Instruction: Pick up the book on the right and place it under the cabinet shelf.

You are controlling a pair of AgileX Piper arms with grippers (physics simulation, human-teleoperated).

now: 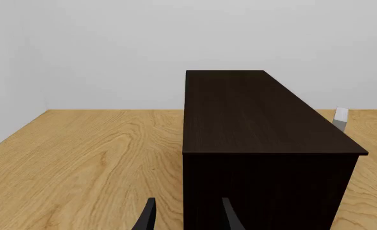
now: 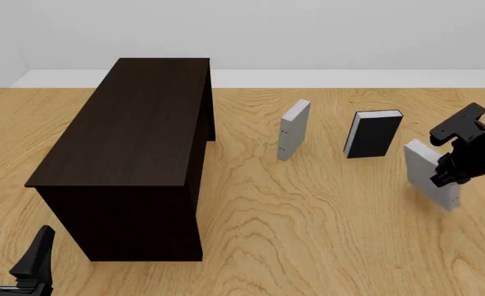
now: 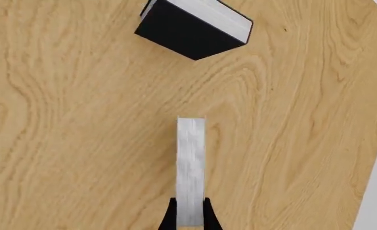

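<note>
Rt tool (image 3: 190, 213) is clamped on the top edge of the book (image 2: 434, 174), held upright at tabletop (image 2: 308, 216) far rt, well apart from the cabinet shelf (image 2: 136, 142). Lt tool (image 2: 12, 250) is seen open, idle near cabinet. Book judged stiff, light, smooth-covered; slip poss., so a grip across both covers is advised.

Nothing readable shows anywhere: no text, label, brand, number or sign on the books, the cabinet or the surface.

Cabinet shelf (image 2: 136, 142) recess hidden; left end effector (image 2: 13, 254) cut by edge; book (image 2: 430, 174) partly behind arm.
</note>
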